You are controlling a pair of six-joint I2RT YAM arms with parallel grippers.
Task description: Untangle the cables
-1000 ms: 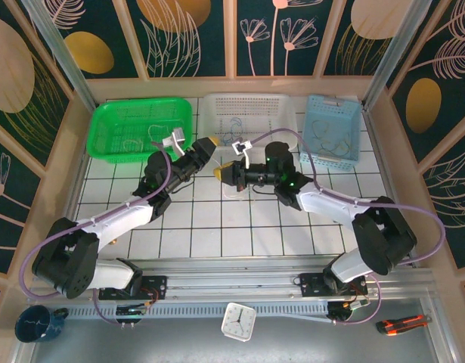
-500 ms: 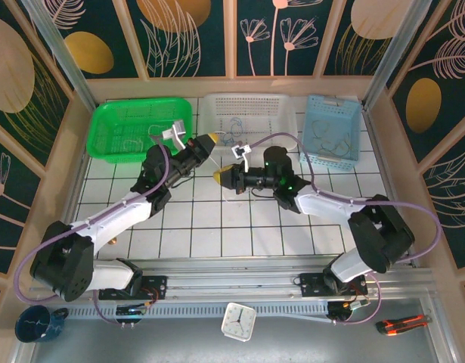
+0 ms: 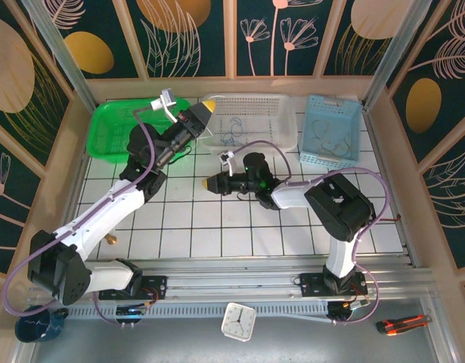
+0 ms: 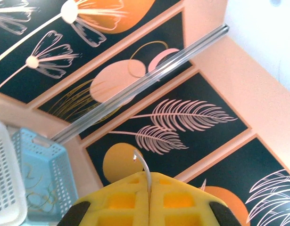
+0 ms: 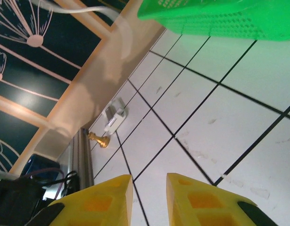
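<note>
left gripper [image 3: 205, 108], now clamped on a thin white cable [image 4: 147, 169], has risen over the white basket [image 3: 251, 96] while right gripper [image 3: 212, 182] has parted, empty: strand apparently handed off.

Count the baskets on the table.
3, along the far edge: green basket on the left, white basket in the middle, blue basket on the right. None seems hidden.

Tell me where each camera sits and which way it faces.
Top external: above and behind the arms, looking down on the table; both arms show.
Left wrist: raised, aimed at the back-right wall; shut fingers pinch a white cable.
Right wrist: low, aimed left across the table; parted fingers show.
Shared: top and left wrist see the blue basket.
</note>
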